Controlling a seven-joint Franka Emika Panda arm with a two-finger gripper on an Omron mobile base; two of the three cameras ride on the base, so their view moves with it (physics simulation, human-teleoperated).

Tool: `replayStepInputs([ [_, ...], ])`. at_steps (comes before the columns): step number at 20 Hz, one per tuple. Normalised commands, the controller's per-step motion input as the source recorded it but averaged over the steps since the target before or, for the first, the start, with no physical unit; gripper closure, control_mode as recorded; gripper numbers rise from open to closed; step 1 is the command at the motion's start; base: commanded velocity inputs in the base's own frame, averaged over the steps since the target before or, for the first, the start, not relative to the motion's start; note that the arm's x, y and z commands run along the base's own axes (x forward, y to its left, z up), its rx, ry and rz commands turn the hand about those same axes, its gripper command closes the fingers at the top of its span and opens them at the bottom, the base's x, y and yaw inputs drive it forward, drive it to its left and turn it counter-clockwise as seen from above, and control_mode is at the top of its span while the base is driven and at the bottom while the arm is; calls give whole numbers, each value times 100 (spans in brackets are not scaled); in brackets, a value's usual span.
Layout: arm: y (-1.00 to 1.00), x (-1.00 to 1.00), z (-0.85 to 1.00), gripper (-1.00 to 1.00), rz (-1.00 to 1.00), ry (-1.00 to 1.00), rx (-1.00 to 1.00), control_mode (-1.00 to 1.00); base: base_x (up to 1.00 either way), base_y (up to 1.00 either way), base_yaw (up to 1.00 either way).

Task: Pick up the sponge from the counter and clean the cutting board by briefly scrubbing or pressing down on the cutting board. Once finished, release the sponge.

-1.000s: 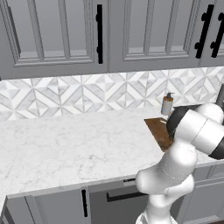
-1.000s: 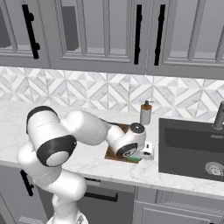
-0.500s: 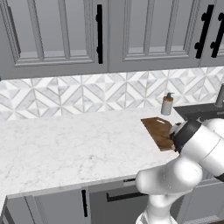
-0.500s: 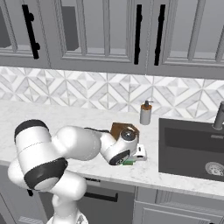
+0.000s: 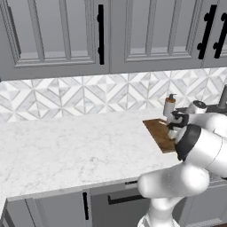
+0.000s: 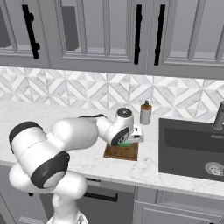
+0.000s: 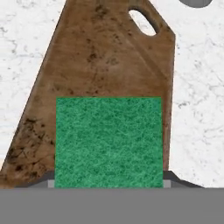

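Note:
The green-topped sponge sits between my gripper's fingers, which are shut on its two sides. Beyond it in the hand view lies the dark brown cutting board, its handle hole at the far end. From the right base view the sponge hangs low over the far part of the cutting board, under the gripper. Whether it touches the wood I cannot tell. The left base view shows the gripper over the cutting board on the white marble counter.
A soap dispenser stands just behind the board by the backsplash. The dark sink with its faucet lies to the right. My bent arm reaches in from the left, and wall cabinets hang overhead.
The hand has carried the sponge from the board's front edge back toward the backsplash, over the board. The elbow has swung down and outward.

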Motion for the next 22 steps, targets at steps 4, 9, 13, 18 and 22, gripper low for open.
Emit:
replayStepInputs([
  [4,68,82,-74,100,10,31,-4,-100,0,0,0],
  [9,23,79,-90,100,4,16,0,-100,0,0,0],
  [13,-3,55,-100,100,0,1,1,-100,0,0,0],
  [18,-7,13,-47,100,2,-10,4,-100,0,0,0],
  [22,0,-13,0,100,7,-28,2,-100,0,0,0],
])
